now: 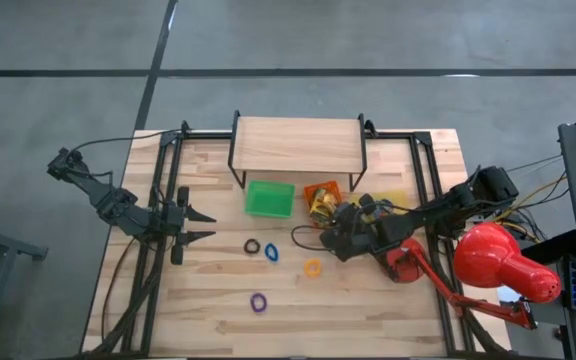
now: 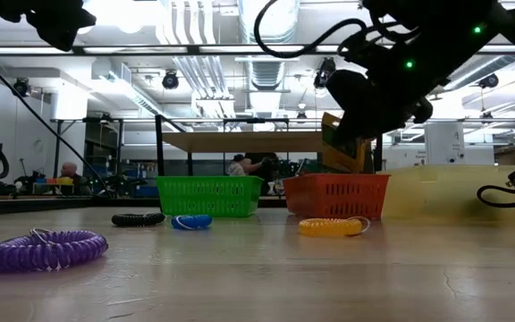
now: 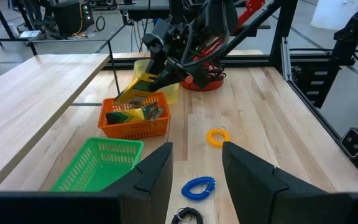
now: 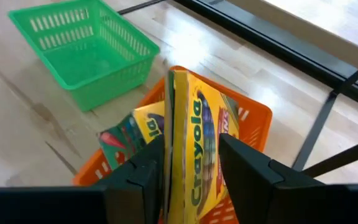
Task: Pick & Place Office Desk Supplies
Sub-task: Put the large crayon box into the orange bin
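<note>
Right gripper (image 4: pixel 188 165) sits over the orange tray (image 4: pixel 253 115), its jaws holding a tilted crayon box (image 4: pixel 197 143) above it; left gripper (image 3: pixel 194 168), well apart, waits open

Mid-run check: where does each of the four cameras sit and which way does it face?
High view: overhead, straight down on the table; both arms show.
Low view: tabletop height, level toward the room; the right arm drops in over the orange tray.
Left wrist view: on the waiting left arm, past the left gripper, facing the right arm.
Right wrist view: looks down between the right gripper fingers at a crayon box over the orange tray.
Shared: all four see the orange tray and green tray.
</note>
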Motion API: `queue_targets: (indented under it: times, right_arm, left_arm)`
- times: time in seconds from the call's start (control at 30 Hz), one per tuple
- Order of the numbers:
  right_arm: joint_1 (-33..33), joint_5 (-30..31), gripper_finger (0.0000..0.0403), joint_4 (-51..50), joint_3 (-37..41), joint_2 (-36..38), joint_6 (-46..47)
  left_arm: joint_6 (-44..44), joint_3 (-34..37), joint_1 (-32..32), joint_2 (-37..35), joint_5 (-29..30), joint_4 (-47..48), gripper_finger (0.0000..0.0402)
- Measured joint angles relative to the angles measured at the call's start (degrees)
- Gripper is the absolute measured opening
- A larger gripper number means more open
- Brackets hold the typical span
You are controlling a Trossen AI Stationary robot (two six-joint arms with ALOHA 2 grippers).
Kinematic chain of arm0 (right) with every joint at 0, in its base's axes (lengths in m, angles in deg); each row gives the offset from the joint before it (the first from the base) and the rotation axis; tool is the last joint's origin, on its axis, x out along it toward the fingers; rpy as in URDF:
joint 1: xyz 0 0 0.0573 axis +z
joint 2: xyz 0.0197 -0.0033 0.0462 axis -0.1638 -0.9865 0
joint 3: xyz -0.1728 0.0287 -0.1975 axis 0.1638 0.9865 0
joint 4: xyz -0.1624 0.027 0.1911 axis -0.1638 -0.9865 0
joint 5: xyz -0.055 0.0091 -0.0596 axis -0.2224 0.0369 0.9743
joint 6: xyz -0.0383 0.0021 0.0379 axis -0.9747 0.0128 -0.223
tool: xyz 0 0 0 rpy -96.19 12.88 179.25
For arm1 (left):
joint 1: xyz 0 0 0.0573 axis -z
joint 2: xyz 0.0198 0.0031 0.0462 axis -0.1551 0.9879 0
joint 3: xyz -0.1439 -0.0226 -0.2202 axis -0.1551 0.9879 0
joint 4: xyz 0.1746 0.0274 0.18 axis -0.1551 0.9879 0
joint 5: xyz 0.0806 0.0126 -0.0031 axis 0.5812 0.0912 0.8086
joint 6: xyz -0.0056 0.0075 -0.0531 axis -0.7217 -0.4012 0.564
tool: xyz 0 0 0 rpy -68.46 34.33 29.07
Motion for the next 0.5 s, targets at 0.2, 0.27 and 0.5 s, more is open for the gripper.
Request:
queue_targets:
  times: [0.2, 0.27, 0.5]
  right_arm:
    - [0.0, -1.8, 0.0157, 0.0, -1.7, 0.1, 0.4]
    - [0.0, -3.2, 0.0161, 0.0, -2.5, 0.1, 0.4]
    - [0.0, -3.6, 0.0179, 0.0, -4.6, 0.1, 0.5]
  left_arm:
    - [0.0, 0.0, 0.0, 0.0, 0.0, 0.0, 0.0141]
    - [0.0, 0.0, 0.0, 0.0, 0.0, 0.0, 0.0141]
    - [0.0, 0.0, 0.0, 0.0, 0.0, 0.0, 0.0141]
